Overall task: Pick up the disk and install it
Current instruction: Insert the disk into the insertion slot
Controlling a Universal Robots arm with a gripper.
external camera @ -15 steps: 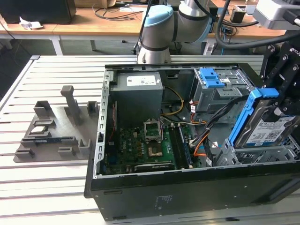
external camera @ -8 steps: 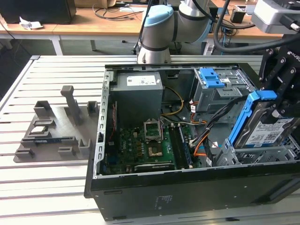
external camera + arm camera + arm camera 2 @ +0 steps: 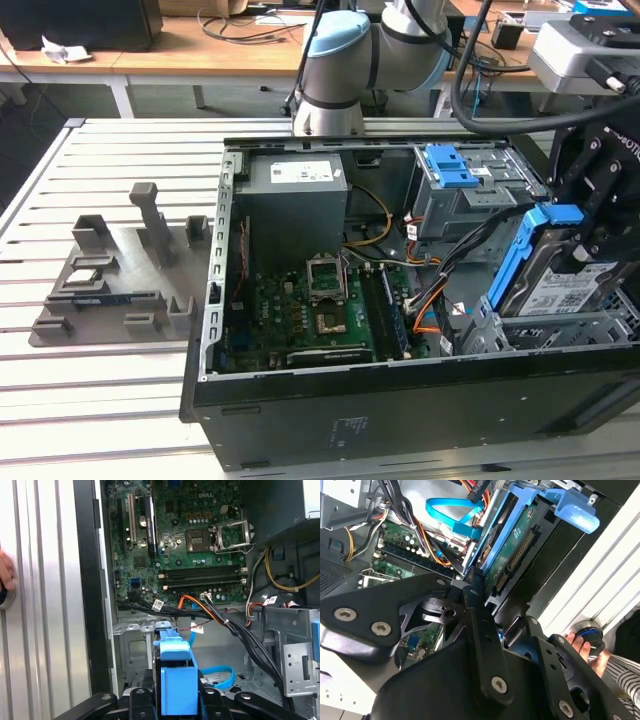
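slatted white table, open pc case on it, my gripper at the exterior view's right.
i see the jaws closed on the disk, gripping its blue rail; the disk stands tilted on edge, its lower end in the grey cage at the case's near right corner, right of the motherboard.

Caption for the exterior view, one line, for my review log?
Gripper holds the disk tilted at the drive cage of an open computer case.
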